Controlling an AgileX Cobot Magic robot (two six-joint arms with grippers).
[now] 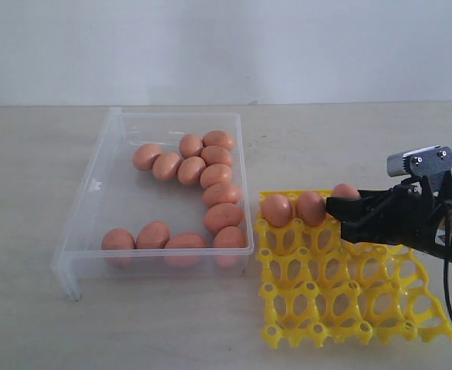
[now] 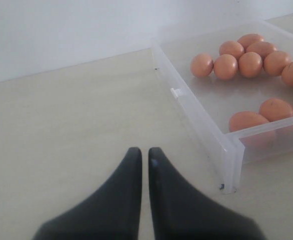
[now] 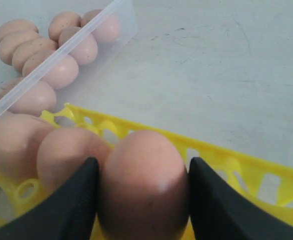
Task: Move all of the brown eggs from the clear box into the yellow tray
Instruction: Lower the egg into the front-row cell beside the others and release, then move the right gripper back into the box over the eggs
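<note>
The smooth oval eggs [image 1: 217,176] are coloured orange-brown, the openwork plastic tray [image 1: 311,290] bright yellow; the clear plastic box [image 1: 95,196] is untinted.

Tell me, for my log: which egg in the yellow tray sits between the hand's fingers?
The egg farthest from the clear box; the right hand clasps it, the other two sit free.

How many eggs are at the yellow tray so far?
3. One egg sits in the yellow tray's far corner cell beside the clear box, a second right next to it, and a third next along that row, gripped between the right gripper's fingers; none seem hidden.
</note>
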